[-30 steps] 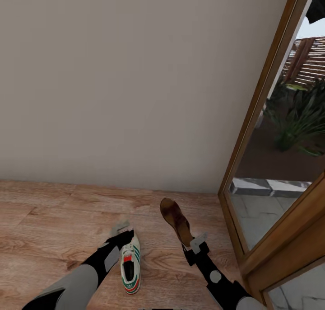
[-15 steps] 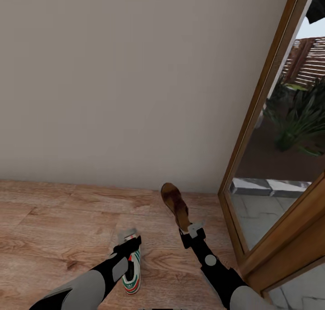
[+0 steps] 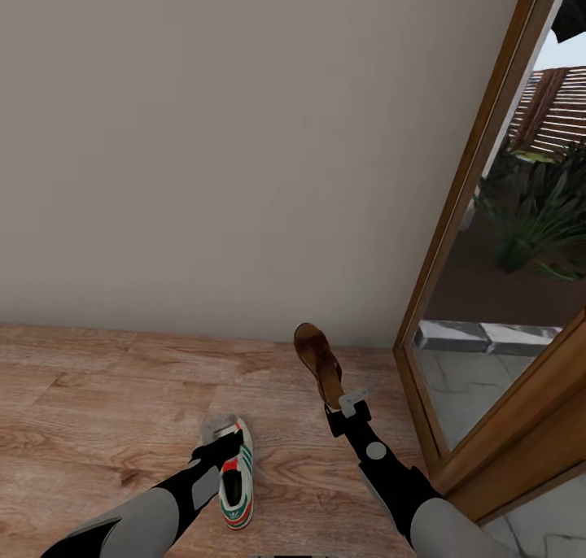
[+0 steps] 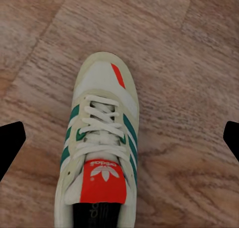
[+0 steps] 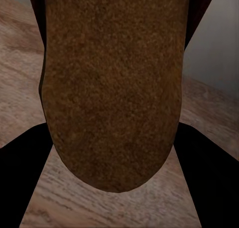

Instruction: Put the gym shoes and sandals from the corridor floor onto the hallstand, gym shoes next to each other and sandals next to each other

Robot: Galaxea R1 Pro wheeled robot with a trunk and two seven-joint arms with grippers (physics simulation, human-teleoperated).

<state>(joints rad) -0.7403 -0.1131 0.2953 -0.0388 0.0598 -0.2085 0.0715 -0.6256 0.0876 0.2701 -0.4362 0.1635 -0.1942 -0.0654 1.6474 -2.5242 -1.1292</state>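
Note:
One gym shoe (image 3: 236, 493), white with teal stripes and a red-orange tongue, lies on the corridor floor (image 3: 98, 395). My left gripper (image 3: 224, 430) hovers over its toe end, open. In the left wrist view the shoe (image 4: 99, 148) sits between the wide-spread fingers (image 4: 10, 143), untouched. My right gripper (image 3: 346, 402) is shut on one brown sandal (image 3: 317, 361) by its heel end and holds it off the floor, toe pointing up toward the wall. Close to the right wrist camera, the sandal's sole (image 5: 112, 88) runs between the two dark fingers (image 5: 25, 188). The hallstand is out of view.
A plain beige wall (image 3: 244, 151) stands straight ahead. At the right is a wooden door frame (image 3: 464, 192) with glass, plants and paving behind it, close to my right arm. Wood-plank floor extends to the left.
My right gripper has lifted the sandal higher and slightly away from me. My left gripper has come down and back over the gym shoe's toe, still open.

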